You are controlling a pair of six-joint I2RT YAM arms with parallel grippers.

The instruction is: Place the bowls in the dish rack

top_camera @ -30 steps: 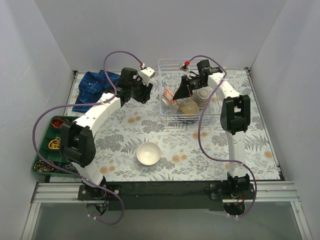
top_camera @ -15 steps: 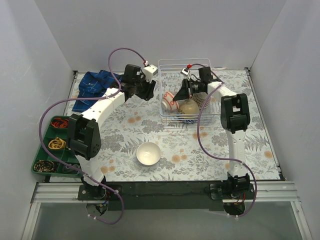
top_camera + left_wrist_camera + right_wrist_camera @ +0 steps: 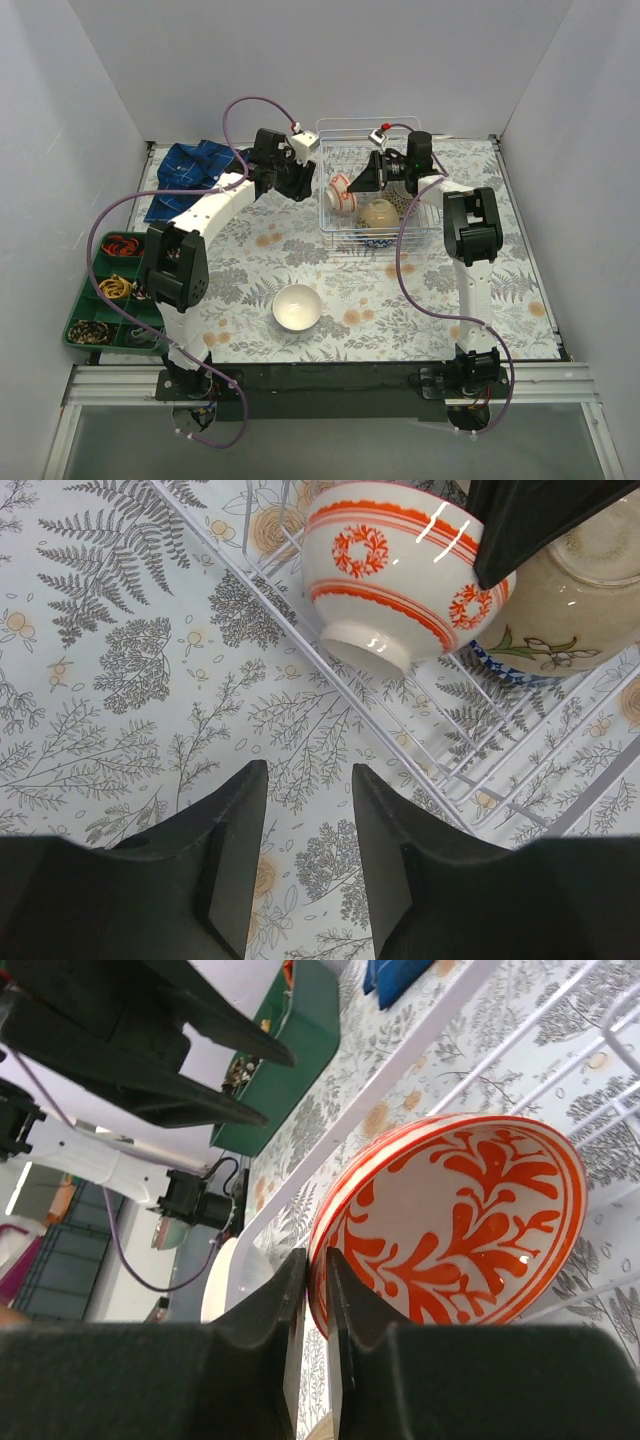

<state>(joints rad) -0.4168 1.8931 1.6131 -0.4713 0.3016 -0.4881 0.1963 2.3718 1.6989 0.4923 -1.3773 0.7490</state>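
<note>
The white wire dish rack (image 3: 360, 122) stands at the back centre. My right gripper (image 3: 362, 183) is shut on the rim of a red-patterned bowl (image 3: 340, 192), holding it on edge inside the rack's left end; the right wrist view shows the jaws (image 3: 317, 1265) pinching that bowl (image 3: 450, 1230). A beige bowl (image 3: 378, 213) lies in the rack beside it, over a blue-flowered one. A plain white bowl (image 3: 297, 307) sits on the tablecloth, front centre. My left gripper (image 3: 295, 185) is open and empty just outside the rack's left wall (image 3: 262, 598), near the red bowl (image 3: 390, 570).
A green compartment tray (image 3: 100, 290) with small items stands at the left edge. A blue cloth (image 3: 190, 170) lies at the back left. The left arm stretches across the table's left half. White walls enclose the table.
My right gripper has carried the red bowl slightly back in the rack, turning it more on edge. My left gripper has moved slightly down and right, beside the rack's left side.
</note>
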